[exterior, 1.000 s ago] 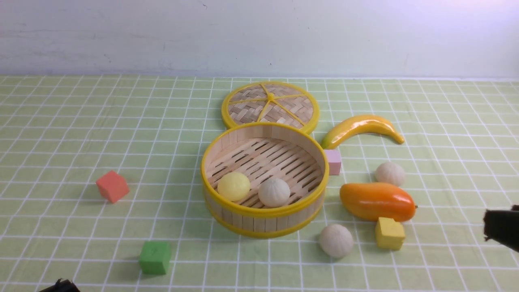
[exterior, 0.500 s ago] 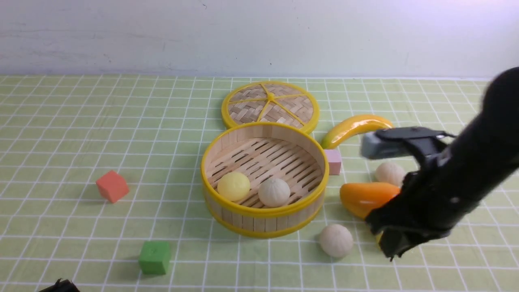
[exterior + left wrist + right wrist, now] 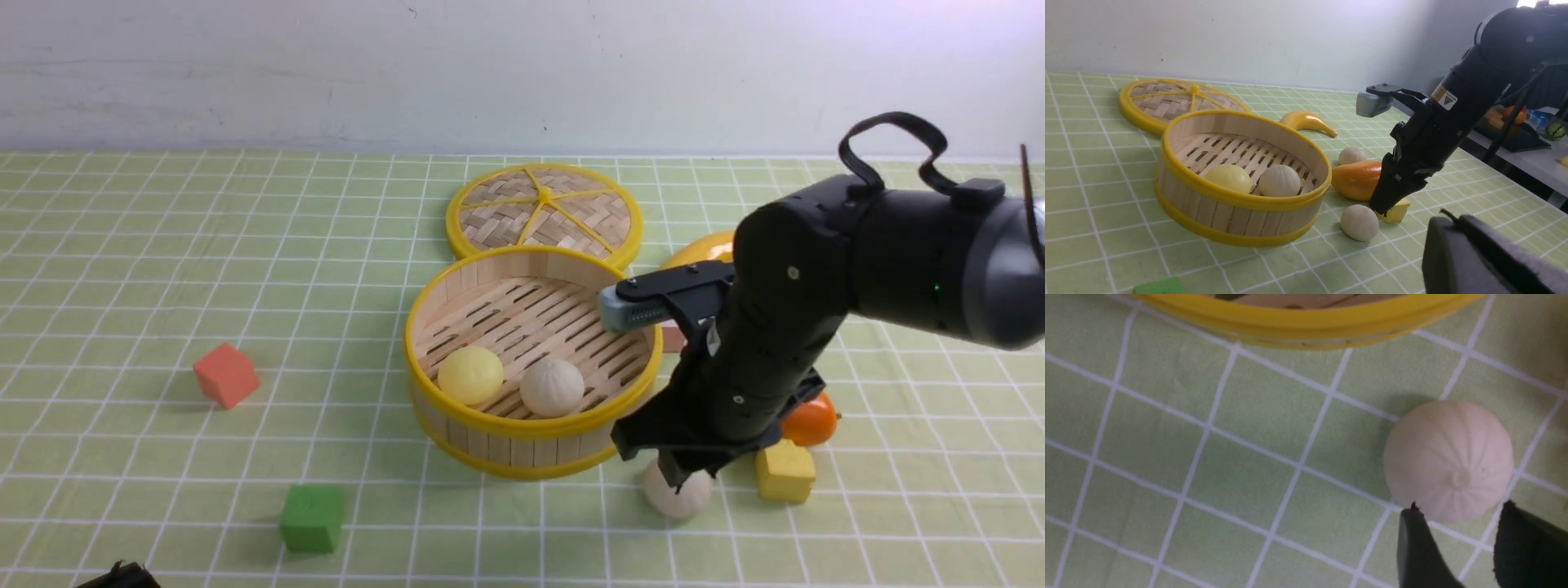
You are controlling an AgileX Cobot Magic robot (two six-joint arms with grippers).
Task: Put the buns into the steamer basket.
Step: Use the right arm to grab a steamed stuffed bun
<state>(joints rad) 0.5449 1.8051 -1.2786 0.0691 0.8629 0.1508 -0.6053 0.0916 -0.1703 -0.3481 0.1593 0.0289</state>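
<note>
The steamer basket (image 3: 424,327) stands mid-table and holds the pale yellow bun (image 3: 470,375) and an off-white bun (image 3: 552,387). A third bun (image 3: 674,498) lies on the cloth just in front and to the right of the basket. My right gripper (image 3: 684,475) hangs right over it, open and empty. In the right wrist view this bun (image 3: 1447,457) sits just beyond the fingertips (image 3: 1414,539), not between them. The fourth bun (image 3: 1352,155) lies behind the mango and is hidden by my arm in the front view. My left gripper (image 3: 122,576) rests at the near left edge, with no gap showing between its fingers.
The woven lid (image 3: 544,210) lies behind the basket. The orange mango (image 3: 810,418) and a yellow cube (image 3: 784,472) sit just right of my right gripper. A banana (image 3: 694,249) lies behind the arm. A red cube (image 3: 226,375) and a green cube (image 3: 312,518) lie at the left.
My right arm has swung in from the right edge, leftward and down, to over the bun beside the basket. It now covers most of the mango and the far bun. The buns have not moved.
</note>
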